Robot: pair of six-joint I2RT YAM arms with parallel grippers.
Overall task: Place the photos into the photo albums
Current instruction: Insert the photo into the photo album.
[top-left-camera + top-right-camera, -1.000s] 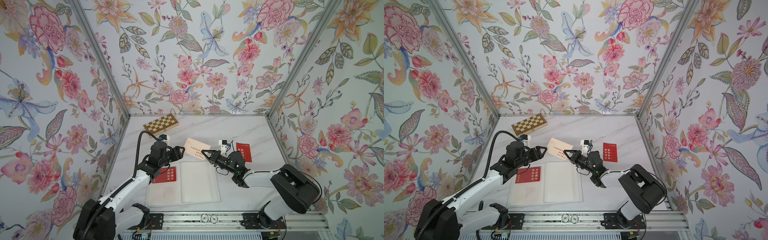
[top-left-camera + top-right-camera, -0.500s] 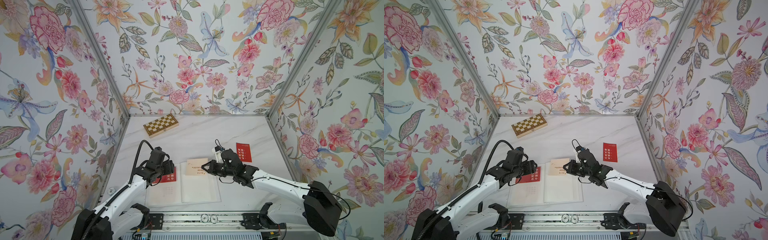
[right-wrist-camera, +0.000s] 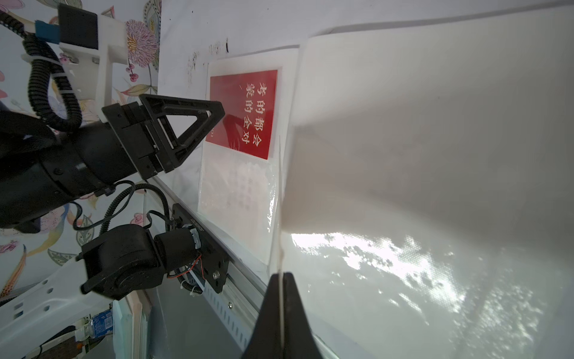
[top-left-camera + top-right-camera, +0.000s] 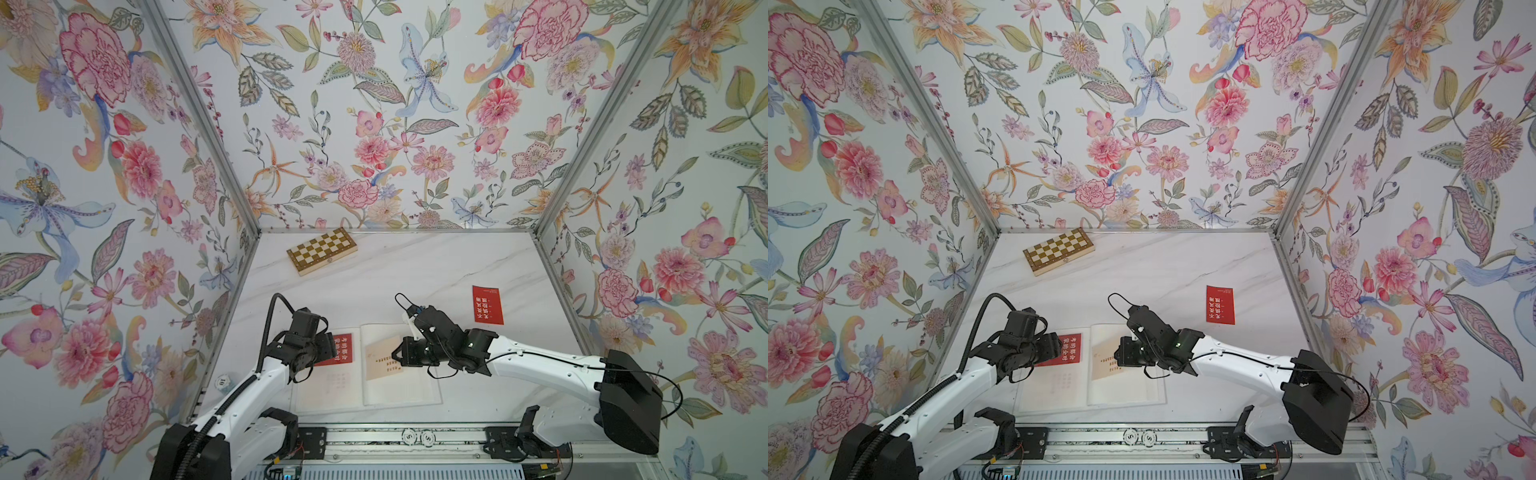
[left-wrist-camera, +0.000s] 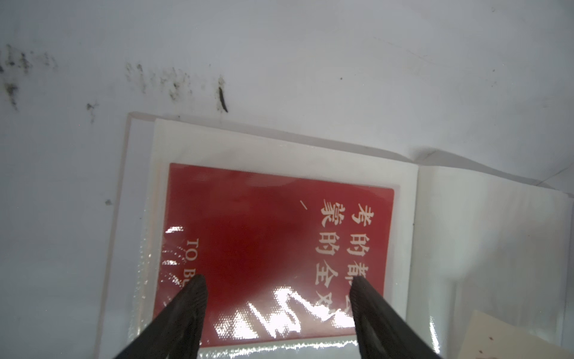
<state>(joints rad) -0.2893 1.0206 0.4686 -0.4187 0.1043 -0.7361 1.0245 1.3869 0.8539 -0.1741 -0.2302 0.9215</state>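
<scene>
Both top views: photo album (image 4: pixel 401 392) open, lower centre; sleeved red photo (image 4: pixel 344 348) in its left page; cream photo (image 4: pixel 381 360) over the right page, pinched by right gripper (image 4: pixel 398 356). On table (image 4: pixel 1163 270), right of centre: loose red photo (image 4: pixel 1220 304).
Left wrist: left gripper (image 5: pixel 278 284) spread wide, empty, above sleeved red photo (image 5: pixel 264 223).
Right wrist: right gripper (image 3: pixel 282 278) clamped on cream photo's edge.

Your left gripper (image 5: pixel 276 283): jaws spread wide, arm entering from lower left in both top views. Your right gripper (image 3: pixel 282 276): jaws pressed together, arm stretched from lower right.
</scene>
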